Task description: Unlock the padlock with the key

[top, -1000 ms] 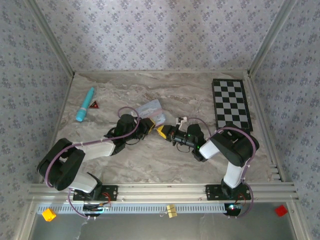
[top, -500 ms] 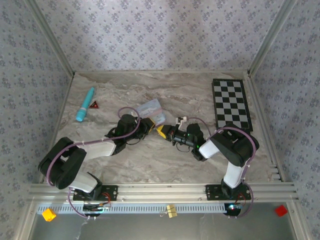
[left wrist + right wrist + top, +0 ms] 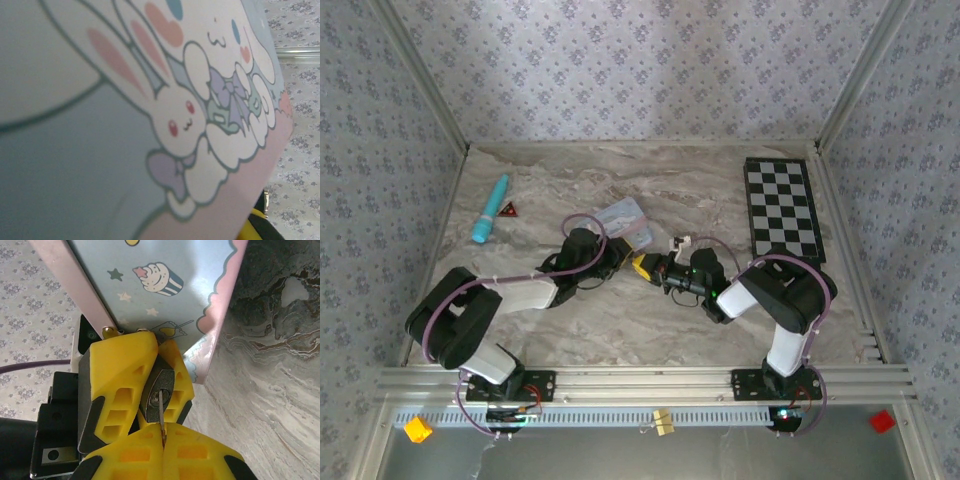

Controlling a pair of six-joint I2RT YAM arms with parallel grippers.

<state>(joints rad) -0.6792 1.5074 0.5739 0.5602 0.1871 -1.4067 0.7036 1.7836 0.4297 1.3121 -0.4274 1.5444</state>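
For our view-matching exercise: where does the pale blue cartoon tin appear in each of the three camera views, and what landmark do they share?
Top external: the tin sits at mid-table, near the picture's centre.
Left wrist: the tin, very close, runs from the left edge to the lower right, bunny artwork showing.
Right wrist: the tin spans the top, behind the yellow fingers.
Shared landmark: the floral wallpaper.
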